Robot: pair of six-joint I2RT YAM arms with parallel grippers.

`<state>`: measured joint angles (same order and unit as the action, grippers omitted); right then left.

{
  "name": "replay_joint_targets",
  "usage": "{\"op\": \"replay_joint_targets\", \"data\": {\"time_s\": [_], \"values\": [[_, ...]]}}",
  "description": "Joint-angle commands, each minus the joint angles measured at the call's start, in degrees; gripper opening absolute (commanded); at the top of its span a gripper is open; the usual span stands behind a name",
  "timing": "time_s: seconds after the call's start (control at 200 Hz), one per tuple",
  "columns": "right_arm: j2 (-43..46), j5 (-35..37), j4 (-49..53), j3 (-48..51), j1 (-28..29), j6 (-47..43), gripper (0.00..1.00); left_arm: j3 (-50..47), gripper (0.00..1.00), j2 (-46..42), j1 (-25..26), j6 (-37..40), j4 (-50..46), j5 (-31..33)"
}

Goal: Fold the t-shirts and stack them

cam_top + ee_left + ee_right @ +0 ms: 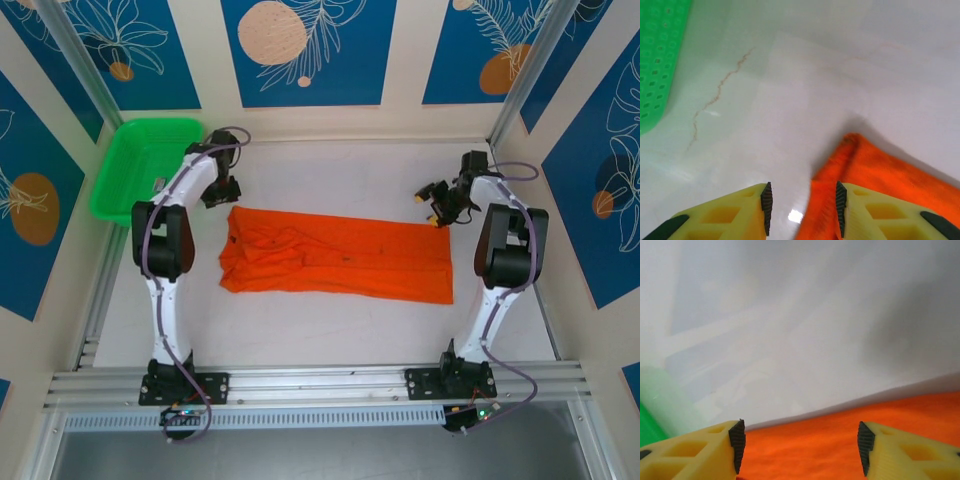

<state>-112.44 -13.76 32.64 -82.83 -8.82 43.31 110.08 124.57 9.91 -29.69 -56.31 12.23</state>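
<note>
One orange t-shirt (335, 255) lies on the white table, folded into a long strip running left to right. My left gripper (222, 195) hovers at the strip's far left corner. In the left wrist view its jaws (802, 195) stand open; the t-shirt's bunched corner (880, 170) lies on the table beside the right fingertip, not pinched. My right gripper (440, 208) is at the far right corner. Its jaws (800, 437) are wide open above the flat orange cloth (840, 450), with nothing between them.
A green plastic tray (140, 165) sits at the back left, close to the left arm, and its perforated wall (655, 65) shows in the left wrist view. Walls close the table on three sides. A metal rail (320, 385) runs along the near edge.
</note>
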Motion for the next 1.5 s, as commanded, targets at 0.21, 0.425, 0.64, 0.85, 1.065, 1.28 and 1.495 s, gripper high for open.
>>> {"op": "replay_joint_targets", "data": {"time_s": [0.21, 0.425, 0.64, 0.85, 1.065, 1.28, 1.495], "values": [[-3.6, -5.5, -2.4, -9.1, 21.3, -6.7, 0.59, -3.9, 0.38, -2.8, 5.0, 3.2, 0.8, -22.3], [-19.0, -9.3, 6.2, -29.4, 32.2, -9.8, 0.47, -0.1, 0.37, 5.3, 4.8, 2.6, -3.1, -23.3], [-29.1, -9.4, 13.5, -43.4, 37.8, -12.5, 0.37, -1.8, 0.37, 7.7, 3.1, 0.9, -3.1, -24.0], [-30.4, -8.7, 14.0, -43.4, 40.0, -12.5, 0.37, -2.1, 0.37, 8.2, 3.0, 1.8, -3.5, -24.0], [-33.0, -7.1, 16.9, -45.5, 41.3, -13.5, 0.39, -2.2, 0.36, 8.9, 3.0, 1.8, -3.4, -24.3], [-34.0, -8.0, 16.8, -46.6, 42.0, -13.5, 0.40, -2.1, 0.36, 9.2, 3.1, 2.0, -3.5, -24.5], [-33.7, -9.4, 17.5, -46.9, 43.1, -14.6, 0.35, -2.2, 0.36, 9.3, 3.0, 2.3, -3.5, -24.0]]}}
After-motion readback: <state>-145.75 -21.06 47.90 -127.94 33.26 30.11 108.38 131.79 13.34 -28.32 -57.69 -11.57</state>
